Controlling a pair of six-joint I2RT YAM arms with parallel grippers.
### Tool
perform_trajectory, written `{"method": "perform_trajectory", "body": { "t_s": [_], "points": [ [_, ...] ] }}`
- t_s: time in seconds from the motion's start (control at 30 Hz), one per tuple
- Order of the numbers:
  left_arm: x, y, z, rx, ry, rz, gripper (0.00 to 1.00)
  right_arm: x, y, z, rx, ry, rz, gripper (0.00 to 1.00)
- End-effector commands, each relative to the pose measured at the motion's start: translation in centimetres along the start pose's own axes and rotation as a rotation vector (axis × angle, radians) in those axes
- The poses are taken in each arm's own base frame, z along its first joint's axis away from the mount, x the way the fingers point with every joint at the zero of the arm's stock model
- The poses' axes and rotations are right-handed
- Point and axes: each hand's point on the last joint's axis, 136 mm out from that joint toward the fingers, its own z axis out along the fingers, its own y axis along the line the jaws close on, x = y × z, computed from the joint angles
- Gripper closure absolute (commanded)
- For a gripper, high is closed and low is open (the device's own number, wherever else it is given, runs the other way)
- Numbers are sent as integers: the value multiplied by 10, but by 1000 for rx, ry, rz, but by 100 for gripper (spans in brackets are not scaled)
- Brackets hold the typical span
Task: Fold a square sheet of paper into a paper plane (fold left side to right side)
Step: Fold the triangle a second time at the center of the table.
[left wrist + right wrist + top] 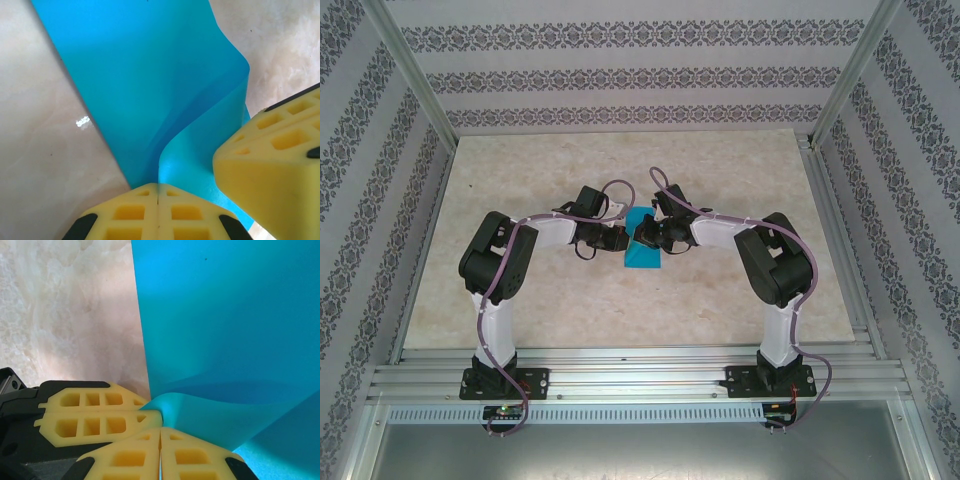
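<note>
Cyan-blue and thin, one sheet of paper (643, 258) lies near the middle of the marbled beige table (520, 180), between the left arm (500, 262) and the right arm (778, 262), well away from every table edge. From above, its visible outline is longer than it is wide. The long axis runs from the near side to the far side with a slight lean. The near end looks broader and lies flat, and the far end is narrower and partly covered where the two wrists meet. The paper is not flat all over: in both wrist views part of it rises off the table in a soft curved bulge, with no sharp crease to be seen. The left gripper (158, 192) has its two yellow pads (125, 212) pressed together, and the raised edge of the paper runs into the seam between them. The right gripper (160, 432) is clamped the same way, its yellow pads (192, 457) meeting on a curled corner of the sheet. The two grippers sit just beside each other, tips nearly meeting over the paper. That makes one sheet, two arms, two grippers, and two pads on each
</note>
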Motion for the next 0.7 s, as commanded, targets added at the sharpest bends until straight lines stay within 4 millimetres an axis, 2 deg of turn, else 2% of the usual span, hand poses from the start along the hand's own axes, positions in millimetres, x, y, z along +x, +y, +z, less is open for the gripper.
{"method": "perform_trajectory", "body": {
  "t_s": [0.0,0.3,0.67],
  "points": [
    [0,13,6,-23,12,2,95,-4,-1,2,-8,-14,-4,92],
    [-5,9,5,-7,3,3,95,-1,-7,3,9,-8,6,92],
    [-3,13,8,-16,3,-15,95,3,-17,10,19,-4,15,92]
  ]
}}
